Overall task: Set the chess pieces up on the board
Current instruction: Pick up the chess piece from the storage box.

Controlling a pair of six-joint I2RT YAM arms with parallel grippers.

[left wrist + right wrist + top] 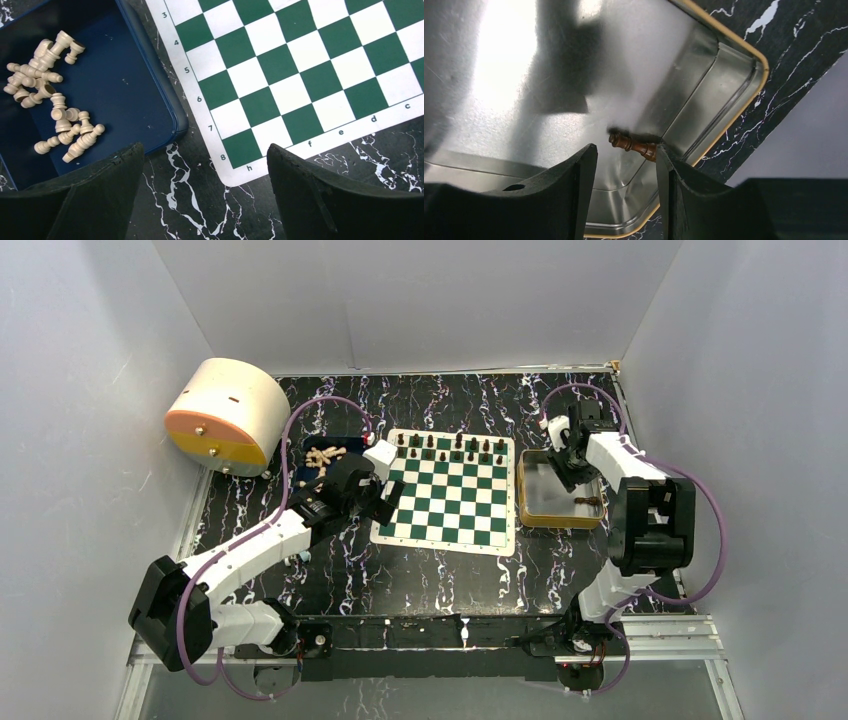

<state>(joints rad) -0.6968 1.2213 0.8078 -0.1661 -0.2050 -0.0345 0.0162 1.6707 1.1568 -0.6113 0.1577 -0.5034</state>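
Chess pieces (452, 448), dark, stand in two rows along far edge of board (450, 505). One more dark piece (631, 144) lies on its side in gold tin tray (744, 47) just right of board. Right arm folded at elbow, wrist tipped down into tray. Right fingers (559, 195) part-way apart, piece showing in the gap, not clamped. Left arm reaches forward, left fingers (100, 195) spread wide, empty, over table (190, 210) just left of board, beside blue tray (125, 75) of cream pieces (50, 100).
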